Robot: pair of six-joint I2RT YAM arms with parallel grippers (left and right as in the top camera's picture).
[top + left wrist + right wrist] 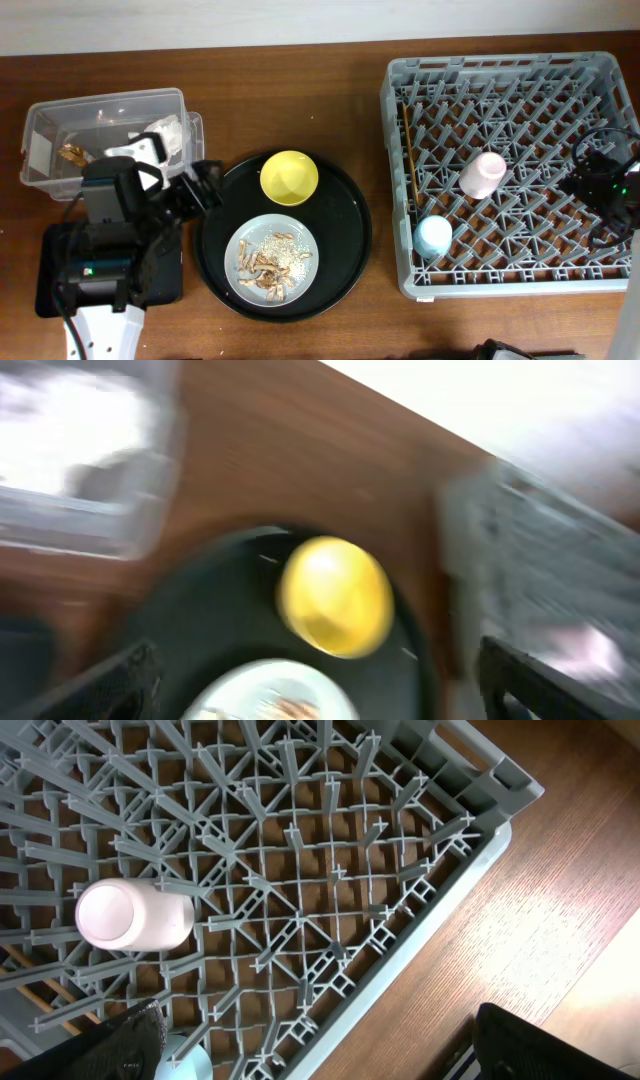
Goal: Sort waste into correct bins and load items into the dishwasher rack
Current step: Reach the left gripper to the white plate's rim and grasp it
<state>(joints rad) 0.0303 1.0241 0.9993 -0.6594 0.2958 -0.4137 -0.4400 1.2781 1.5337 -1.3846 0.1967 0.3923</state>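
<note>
Overhead view, contents by size.

1. Bench: brown wood, carries everything listed.
2. Dishwasher rack: grey pegged crate, right side of the bench. Holds two cups and the chopsticks.
3. Round black tray: centre of the bench, carries the bowl and the plate.
4. Clear tub: upper left, holds the napkin and the wrapper.
5. Shallow black tray: lower left, partly covered by the left arm.
6. Plate: pale grey, on the near half of the round tray.
7. Yellow bowl: upright on the far half of the round tray, just beside the plate.
8. Pink cup: among the pegs at mid-rack.
9. Light-blue cup: near the rack's front-left corner.
10. Chopsticks: lying along the rack's left wall.
11. Napkin: crumpled, white, right end of the tub.
12. Wrapper: brownish-gold, left end of the tub.
13. Food scraps: beige bits and crumbs on the plate.

Left jaws: between the tub and the round tray; the left wrist view is blurred but shows them spread wide, holding nothing. Right jaws: over the rack's right part, spread and holding nothing.
</note>
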